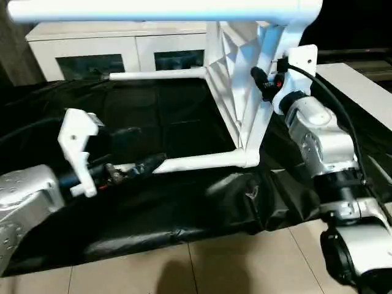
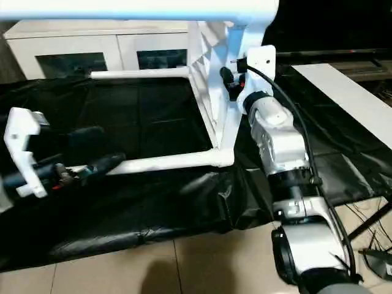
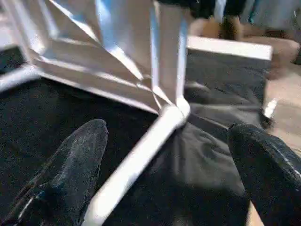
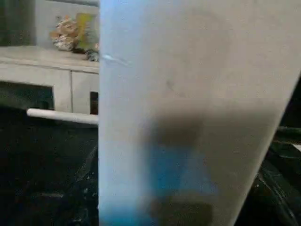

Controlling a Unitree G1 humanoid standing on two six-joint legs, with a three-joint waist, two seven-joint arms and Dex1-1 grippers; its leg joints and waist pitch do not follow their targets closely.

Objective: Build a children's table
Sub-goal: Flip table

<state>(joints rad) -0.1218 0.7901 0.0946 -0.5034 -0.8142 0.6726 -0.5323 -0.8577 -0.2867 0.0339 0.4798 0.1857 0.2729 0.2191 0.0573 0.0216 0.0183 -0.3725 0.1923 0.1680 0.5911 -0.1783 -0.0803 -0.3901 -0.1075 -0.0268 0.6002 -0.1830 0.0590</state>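
Currently tabletop stands on edge on black worktop; right hand grips its rim, left hand wide open above lower leg.

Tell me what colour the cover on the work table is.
Black; the cover shows best in the left eye view.

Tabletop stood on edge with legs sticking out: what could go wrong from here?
1. The tabletop stands on its edge, so it may topple if the right gripper beside it lets go.
2. The left gripper is open above the lower leg; a careless move could knock it out of its socket.
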